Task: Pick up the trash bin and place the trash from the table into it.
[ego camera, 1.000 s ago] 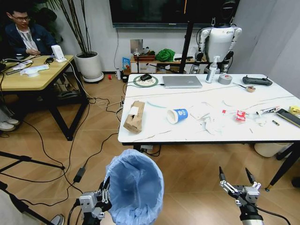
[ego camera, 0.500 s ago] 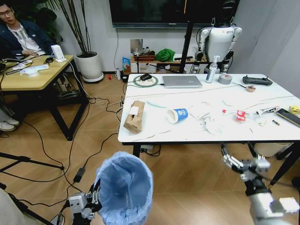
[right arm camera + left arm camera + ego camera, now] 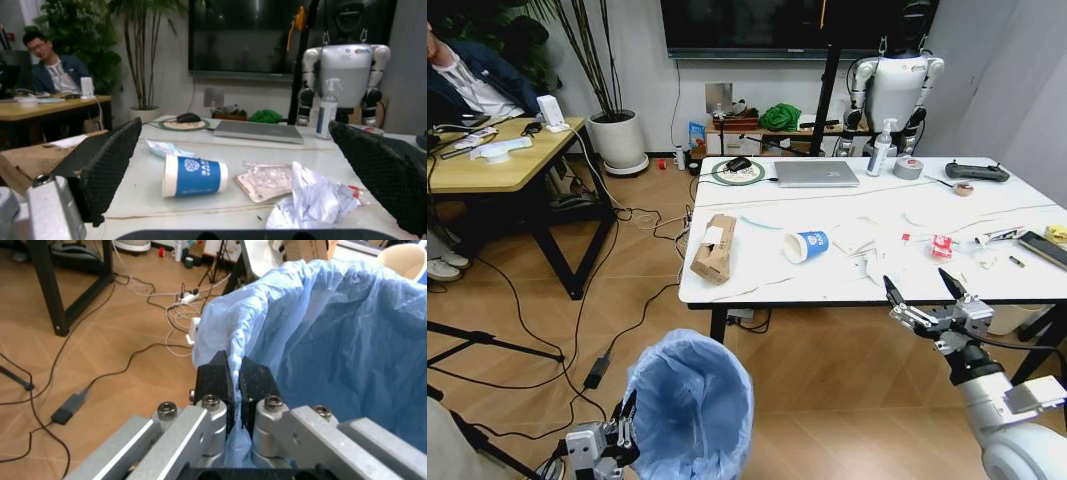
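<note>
The white marble-look worktop (image 3: 867, 285) occupied the upper right of the head view, standing on a wood-patterned floor (image 3: 547, 310). The trash bin (image 3: 689, 405), lined with a crinkly light-blue bag, sat low in the head view, in front of the worktop's near left corner and apart from it, its mouth facing upward. The left claw (image 3: 627, 432) was at the bin's left rim; in the left wrist view its two black fingers (image 3: 215, 377) were pressed together on a fold of the blue liner at the rim. A closed laptop (image 3: 815, 173) lay at the worktop's far side, with a spray bottle (image 3: 880, 150) and a tape roll (image 3: 907, 168) beside it to the right. The brown cardboard box (image 3: 714, 248) lay near the worktop's left edge. The right claw (image 3: 924, 297) hung at the worktop's near edge, right of centre, its two fingers spread wide with nothing between them. The white paper cup with a blue logo (image 3: 805, 246) lay on its side in the middle of the worktop; the right wrist view showed the cup (image 3: 194, 175) straight ahead between the spread fingers, but farther off. Crumpled white tissues (image 3: 879, 264) lay just right of the cup, and a small red-and-white wrapper (image 3: 940, 247) lay farther right.
</note>
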`<state>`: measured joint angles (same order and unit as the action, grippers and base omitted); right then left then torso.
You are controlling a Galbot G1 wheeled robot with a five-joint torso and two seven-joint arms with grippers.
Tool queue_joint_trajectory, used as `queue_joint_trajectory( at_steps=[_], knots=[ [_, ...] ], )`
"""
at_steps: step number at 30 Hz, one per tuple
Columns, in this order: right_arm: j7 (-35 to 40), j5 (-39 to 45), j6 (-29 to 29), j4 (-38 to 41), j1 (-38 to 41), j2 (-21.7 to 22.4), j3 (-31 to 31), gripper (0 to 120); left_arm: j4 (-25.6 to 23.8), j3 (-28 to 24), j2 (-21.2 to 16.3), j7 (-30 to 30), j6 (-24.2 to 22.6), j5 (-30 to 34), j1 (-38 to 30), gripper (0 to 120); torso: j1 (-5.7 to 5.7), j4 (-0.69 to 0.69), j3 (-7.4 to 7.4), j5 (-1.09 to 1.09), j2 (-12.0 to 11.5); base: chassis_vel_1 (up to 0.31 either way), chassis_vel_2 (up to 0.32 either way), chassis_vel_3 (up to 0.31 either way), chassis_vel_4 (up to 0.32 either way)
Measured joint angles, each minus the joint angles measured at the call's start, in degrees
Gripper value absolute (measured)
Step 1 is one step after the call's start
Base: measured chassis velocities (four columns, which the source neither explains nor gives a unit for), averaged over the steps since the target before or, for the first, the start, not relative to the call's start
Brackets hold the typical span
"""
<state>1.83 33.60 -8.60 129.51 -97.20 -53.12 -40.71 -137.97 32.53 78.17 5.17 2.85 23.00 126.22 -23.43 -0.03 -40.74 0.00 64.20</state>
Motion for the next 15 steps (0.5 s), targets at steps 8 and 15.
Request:
queue_joint_trajectory(
  at_steps=[8,15],
  knots=[
    [0.61,1.7,1.08,-1.41,5.11,2.55,2.84,100,0.33,1.85,0.01,0.14,-1.27,1.34,-0.92,0,0.01,0.02,0.02,0.01,-0.05,0.0,0.0,0.0,0.0],
    [1.95,4.68,2.81,-2.83,10.53,3.99,6.14,100,1.05,2.55,0.89,-0.31,-0.65,1.18,-0.8,0,0.04,0.02,0.04,0.0,-0.07,0.0,0.0,0.0,0.0]
  ],
)
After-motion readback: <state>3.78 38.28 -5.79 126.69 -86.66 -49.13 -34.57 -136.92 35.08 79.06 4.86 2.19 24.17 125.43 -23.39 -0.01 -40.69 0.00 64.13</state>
